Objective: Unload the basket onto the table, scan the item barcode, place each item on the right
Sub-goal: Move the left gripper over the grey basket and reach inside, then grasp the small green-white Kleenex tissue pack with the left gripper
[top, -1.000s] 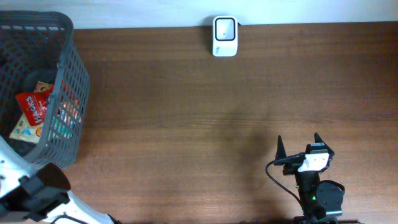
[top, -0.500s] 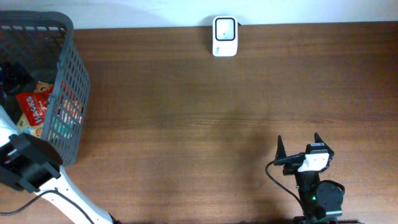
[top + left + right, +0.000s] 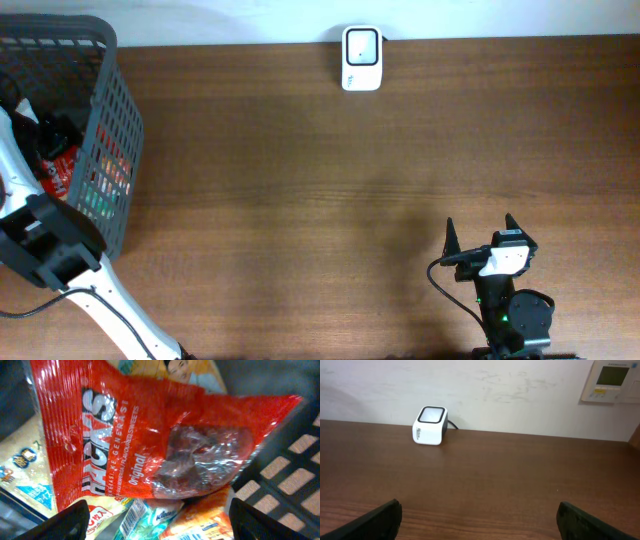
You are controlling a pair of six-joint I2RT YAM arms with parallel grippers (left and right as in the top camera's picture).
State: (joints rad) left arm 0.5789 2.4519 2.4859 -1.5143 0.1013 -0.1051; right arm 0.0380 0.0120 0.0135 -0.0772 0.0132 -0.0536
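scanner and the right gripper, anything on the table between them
Nothing. Only bare brown tabletop lies between the white scanner and the open right gripper. It shows in both the overhead and right wrist views.

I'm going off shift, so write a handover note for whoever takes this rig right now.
Left gripper: open, inside the grey basket, poised at the red Hacks sweets bag, not gripping it.
Right gripper: open, empty, over the table's near right.
Barcode scanner: far edge of the table, centre.
Done: nothing picked up or scanned.
To do: grasp the bag, lift it out, show its barcode to the scanner.
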